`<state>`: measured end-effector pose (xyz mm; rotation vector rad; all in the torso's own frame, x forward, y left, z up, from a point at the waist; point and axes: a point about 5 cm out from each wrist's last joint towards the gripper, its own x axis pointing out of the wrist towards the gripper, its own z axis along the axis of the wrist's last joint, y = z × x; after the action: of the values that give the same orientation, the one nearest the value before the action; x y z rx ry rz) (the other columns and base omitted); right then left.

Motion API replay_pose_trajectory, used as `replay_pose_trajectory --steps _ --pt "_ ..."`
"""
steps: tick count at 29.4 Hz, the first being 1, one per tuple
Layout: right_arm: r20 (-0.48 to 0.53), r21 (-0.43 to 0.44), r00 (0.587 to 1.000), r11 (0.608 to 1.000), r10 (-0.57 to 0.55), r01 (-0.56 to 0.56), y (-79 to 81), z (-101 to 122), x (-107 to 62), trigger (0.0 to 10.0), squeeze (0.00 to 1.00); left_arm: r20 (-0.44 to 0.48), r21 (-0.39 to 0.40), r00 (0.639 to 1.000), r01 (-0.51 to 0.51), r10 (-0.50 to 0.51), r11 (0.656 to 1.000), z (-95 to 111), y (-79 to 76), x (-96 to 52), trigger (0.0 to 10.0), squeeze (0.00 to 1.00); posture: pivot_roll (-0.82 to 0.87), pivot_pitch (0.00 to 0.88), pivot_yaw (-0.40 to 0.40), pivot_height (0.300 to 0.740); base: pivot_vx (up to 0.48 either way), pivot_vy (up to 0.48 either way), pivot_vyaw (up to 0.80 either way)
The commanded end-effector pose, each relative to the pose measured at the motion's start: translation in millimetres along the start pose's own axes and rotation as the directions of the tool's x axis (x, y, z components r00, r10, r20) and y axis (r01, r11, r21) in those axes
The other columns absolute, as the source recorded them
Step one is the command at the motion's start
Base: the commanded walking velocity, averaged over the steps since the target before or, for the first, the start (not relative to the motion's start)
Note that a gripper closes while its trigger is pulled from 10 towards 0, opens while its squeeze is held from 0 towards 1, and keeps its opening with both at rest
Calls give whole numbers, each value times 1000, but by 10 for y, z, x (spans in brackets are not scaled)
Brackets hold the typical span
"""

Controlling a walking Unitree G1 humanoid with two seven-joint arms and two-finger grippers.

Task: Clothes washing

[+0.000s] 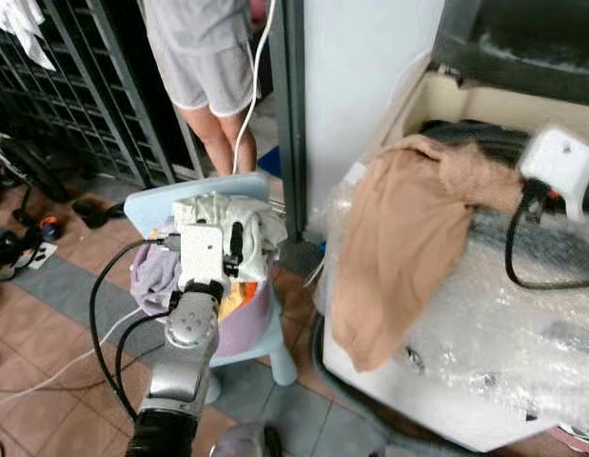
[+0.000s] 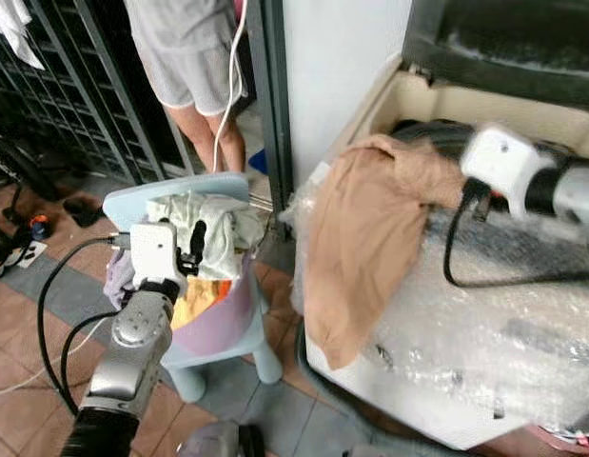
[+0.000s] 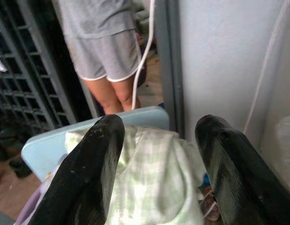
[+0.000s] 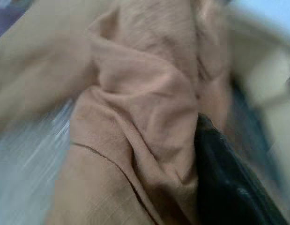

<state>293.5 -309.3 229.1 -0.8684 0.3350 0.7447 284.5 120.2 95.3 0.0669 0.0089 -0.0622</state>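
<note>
Silver and jointed, the left arm reaches forward, its left gripper (image 3: pixel 159 164) released, fingers (image 3: pixel 86 173) spread wide just above a pale green checked cloth (image 1: pixel 239 221). That cloth tops a heap of laundry in a lilac plastic basket (image 1: pixel 248 319) resting on a light blue plastic chair (image 1: pixel 194 193). Terracotta floor tiles (image 1: pixel 47 381) lie beneath, with black cables trailing across them. Behind the chair stands a person in grey shorts (image 1: pixel 206 71) beside a dark metal grille (image 1: pixel 75 86). On the right, a white washing machine wrapped in bubble wrap (image 1: pixel 484 333) carries a tan fabric garment (image 1: pixel 399 238) draped over its rim; the right gripper (image 4: pixel 224 178) is clenched on it.
</note>
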Motion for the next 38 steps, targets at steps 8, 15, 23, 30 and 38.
replay_pose_trajectory --steps 8,15,23,30,38 --pt "-170 -89 985 996 -38 23 -25 -120 -200 10000 1000 -14 9 999 44 -43 999 16 -38 67 10000 0 -153 0 137 740 0 0 0" --pt "-36 -13 992 993 -119 118 9 -44 -111 10000 1000 -36 21 999 23 -22 1000 -47 47 -18 10000 0 -131 0 133 740 0 0 0" --pt "82 -270 734 694 -674 668 -607 268 -231 10000 1000 -20 24 1000 22 -22 999 19 18 62 10000 0 -129 0 132 740 0 0 0" --pt "-110 -369 752 730 -649 576 -688 73 -269 10000 1000 -24 30 1000 12 -11 999 8 41 58 10000 0 -132 0 128 740 0 0 0" --pt "264 26 848 883 -459 469 -490 444 -126 10000 1000 -25 7 999 33 -33 999 -1 -39 59 10000 0 -149 0 123 740 0 0 0"
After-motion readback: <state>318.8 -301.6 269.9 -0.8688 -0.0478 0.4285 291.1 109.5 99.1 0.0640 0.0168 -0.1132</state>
